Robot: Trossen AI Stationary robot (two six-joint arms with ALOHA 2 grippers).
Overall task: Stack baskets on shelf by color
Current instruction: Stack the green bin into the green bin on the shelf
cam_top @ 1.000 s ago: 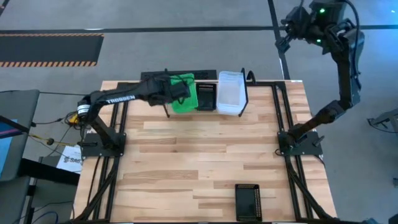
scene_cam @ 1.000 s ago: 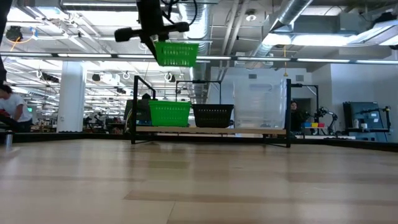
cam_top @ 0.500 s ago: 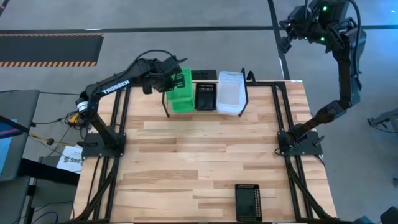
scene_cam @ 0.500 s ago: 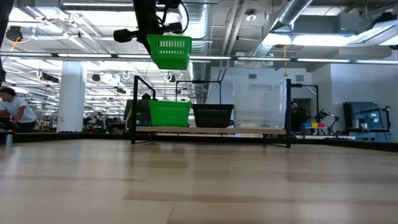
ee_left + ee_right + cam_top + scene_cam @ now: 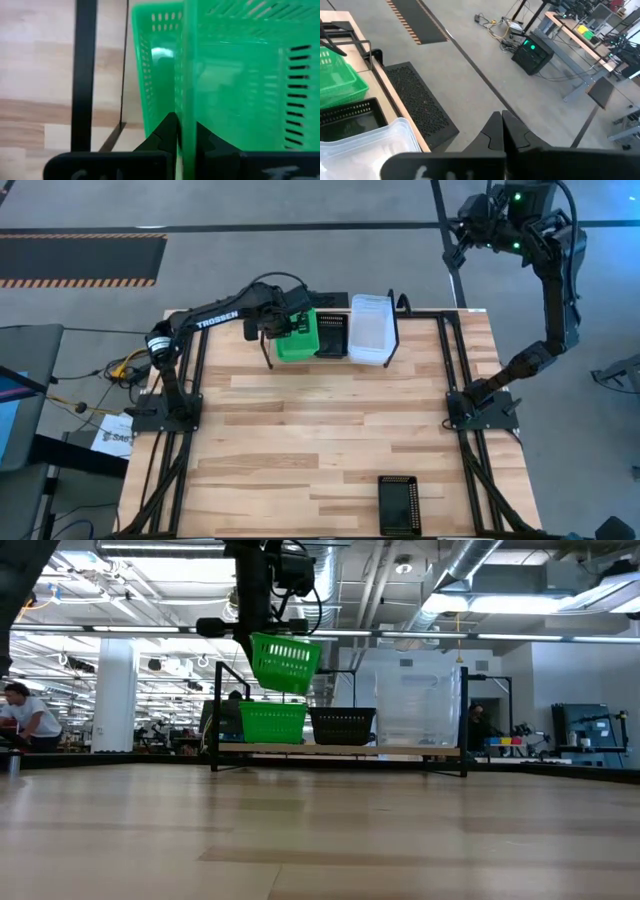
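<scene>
Black basket (image 5: 398, 505) at the near table edge. My left claw (image 5: 181, 131) is clamped on the rim of a tilted green basket (image 5: 285, 662), held above the green one (image 5: 272, 722) on the shelf (image 5: 340, 751). My right claw (image 5: 501, 125) is together, raised beyond the table.

White "TROSSEN" lettering on the left arm (image 5: 218, 319), nothing else legible

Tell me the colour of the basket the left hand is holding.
Bright green; the basket in the left hand shows best in the low view.
</scene>
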